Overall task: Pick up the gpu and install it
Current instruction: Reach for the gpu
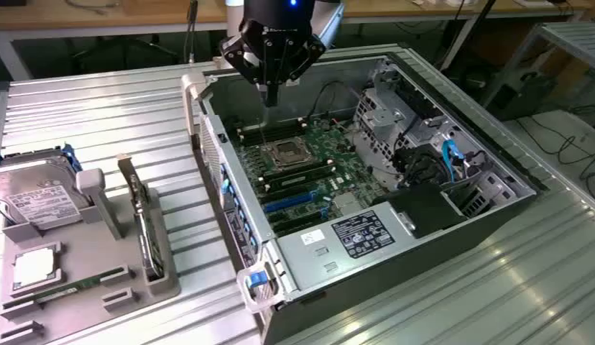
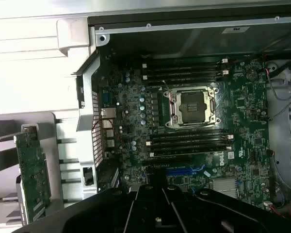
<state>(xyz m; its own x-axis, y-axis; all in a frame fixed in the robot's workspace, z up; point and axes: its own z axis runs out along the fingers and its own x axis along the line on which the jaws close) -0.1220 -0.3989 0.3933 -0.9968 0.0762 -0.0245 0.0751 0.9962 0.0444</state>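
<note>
Ribbed metal table (image 1: 105, 108) carries the whole job, with benches and cables in the dim room behind. On it we see an open case (image 1: 403, 280) lying on its side, and our gripper (image 1: 269, 99) hangs over the far end of it. Its fingers (image 1: 269, 90) are clenched tight together with nothing between them, so we hold nothing.

Below the fingers lies the motherboard (image 1: 317, 172), and the wrist view looks straight down on it. The socket (image 1: 283, 152) sits under the fingertips and a little toward the near end of the case, clear of them. The blue slots (image 1: 292, 205) lie beyond the socket, farther from the fingers. As far as we can tell, no card sits in them.

The gpu (image 1: 139, 208) is well apart from the fingers, outside the case wall and off toward the exterior view's left. It stands on its edge in a grey holder (image 1: 105, 259). A hard drive (image 1: 34, 198) rests in the same holder, farther still from the fingers.

We judge the task to be at its very start. The gpu has not been lifted from its holder, and nothing has been fitted to the motherboard. Both the pick-up and the install are left to do. Our fingers are over the case, not over the card.
</note>
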